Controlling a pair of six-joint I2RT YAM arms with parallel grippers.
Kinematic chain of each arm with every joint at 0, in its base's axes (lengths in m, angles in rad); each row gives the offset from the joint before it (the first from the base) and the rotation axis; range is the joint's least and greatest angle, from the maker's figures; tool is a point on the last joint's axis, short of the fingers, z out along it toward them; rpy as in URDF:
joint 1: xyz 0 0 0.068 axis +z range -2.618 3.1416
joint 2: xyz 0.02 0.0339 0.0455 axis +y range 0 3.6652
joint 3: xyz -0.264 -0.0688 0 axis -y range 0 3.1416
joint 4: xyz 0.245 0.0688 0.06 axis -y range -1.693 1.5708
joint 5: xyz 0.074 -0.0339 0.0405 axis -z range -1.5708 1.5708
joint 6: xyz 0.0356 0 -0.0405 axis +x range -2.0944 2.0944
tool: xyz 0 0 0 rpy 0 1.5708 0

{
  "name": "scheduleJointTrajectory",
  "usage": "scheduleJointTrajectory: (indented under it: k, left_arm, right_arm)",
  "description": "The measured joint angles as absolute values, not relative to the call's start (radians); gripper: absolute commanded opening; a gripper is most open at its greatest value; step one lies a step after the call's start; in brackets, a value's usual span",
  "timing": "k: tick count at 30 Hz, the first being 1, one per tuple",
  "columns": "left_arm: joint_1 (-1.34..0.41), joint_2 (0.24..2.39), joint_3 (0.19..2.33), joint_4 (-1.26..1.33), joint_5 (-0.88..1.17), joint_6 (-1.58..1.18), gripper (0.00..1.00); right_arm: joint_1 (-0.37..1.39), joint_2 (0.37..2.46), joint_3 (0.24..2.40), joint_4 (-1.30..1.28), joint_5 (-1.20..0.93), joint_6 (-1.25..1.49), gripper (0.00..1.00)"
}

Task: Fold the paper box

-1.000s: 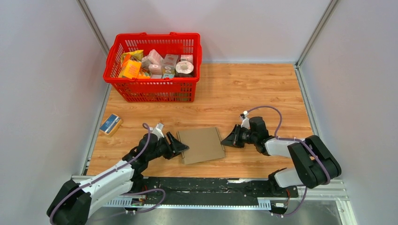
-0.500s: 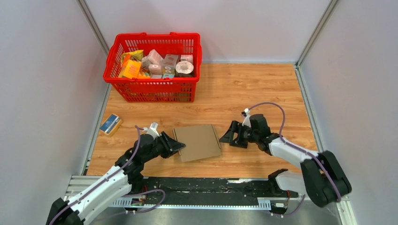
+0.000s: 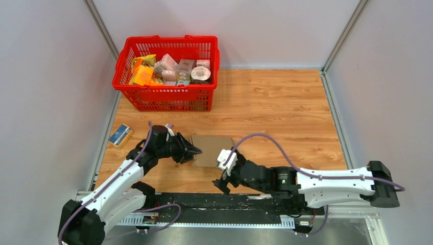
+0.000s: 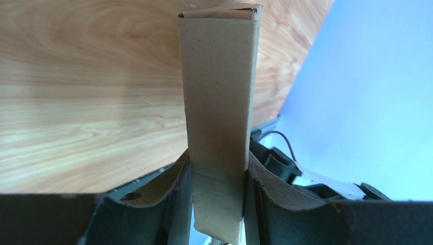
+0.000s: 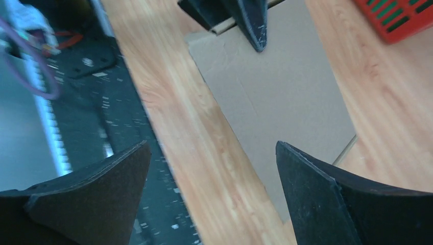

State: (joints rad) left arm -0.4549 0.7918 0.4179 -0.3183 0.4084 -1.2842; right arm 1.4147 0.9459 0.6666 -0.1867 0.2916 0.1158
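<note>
Left end effector (image 3: 195, 151) clamps partly hidden paper box (image 3: 212, 147); right end effector (image 5: 212, 148) gapes empty.

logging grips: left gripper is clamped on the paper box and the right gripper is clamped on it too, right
No: the right gripper is open, holding nothing, per the right wrist view. The left gripper is clamped on the paper box.

We log the left arm bent forward, its gripper (image 3: 193, 151) pinching an upright flap of the paper box (image 3: 214, 148) between both fingers, and the right arm stretched low toward the left, its gripper (image 3: 220, 173) spread wide.
</note>
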Motion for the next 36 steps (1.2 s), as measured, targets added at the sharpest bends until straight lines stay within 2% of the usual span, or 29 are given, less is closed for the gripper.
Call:
scheduleJointTrajectory:
  k: [6,10,14,15,16,17,19,20,22,23,24,31,36]
  left_arm:
    - [-0.395,0.881,0.504,-0.338,0.587,-1.266,0.12]
    - [-0.357,0.881,0.504,-0.361,0.652,-1.268,0.12]
    - [-0.349,0.871,0.499,-0.362,0.699,-1.276,0.14]
    - [-0.348,0.868,0.496,-0.362,0.702,-1.277,0.16]
    - [-0.346,0.864,0.494,-0.362,0.706,-1.278,0.2]
    - [-0.344,0.86,0.49,-0.361,0.713,-1.278,0.3]
    - [-0.338,0.849,0.482,-0.355,0.729,-1.285,0.38]
    - [-0.336,0.842,0.481,-0.353,0.734,-1.287,0.47]
    - [-0.334,0.823,0.476,-0.345,0.739,-1.29,0.54]
    - [-0.334,0.813,0.474,-0.337,0.74,-1.291,0.67]
    - [-0.334,0.804,0.472,-0.334,0.739,-1.29,0.72]
    - [-0.332,0.725,0.493,-0.374,0.696,-1.178,0.74]
    - [-0.332,0.651,0.569,-0.483,0.61,-0.997,0.75]
  right_arm:
    - [1.482,1.201,0.679,-0.098,0.5,-0.113,1.0]
    - [1.485,1.344,0.682,-0.004,0.648,-0.22,0.95]
    - [1.494,1.427,0.68,0.146,0.794,-0.337,0.83]
    - [1.497,1.433,0.679,0.174,0.814,-0.354,0.77]
    - [1.504,1.437,0.674,0.218,0.844,-0.381,0.75]
    - [1.512,1.438,0.669,0.254,0.864,-0.408,0.72]
    - [1.524,1.438,0.658,0.3,0.886,-0.443,0.65]
    - [1.53,1.438,0.652,0.313,0.89,-0.453,0.64]
    - [1.538,1.438,0.644,0.333,0.892,-0.465,0.59]
    - [1.54,1.438,0.641,0.342,0.893,-0.467,0.59]
    - [1.539,1.438,0.639,0.347,0.9,-0.467,0.56]
    - [1.536,1.405,0.637,0.314,0.906,-0.428,0.52]
    - [1.502,1.342,0.641,0.2,0.839,-0.339,0.42]
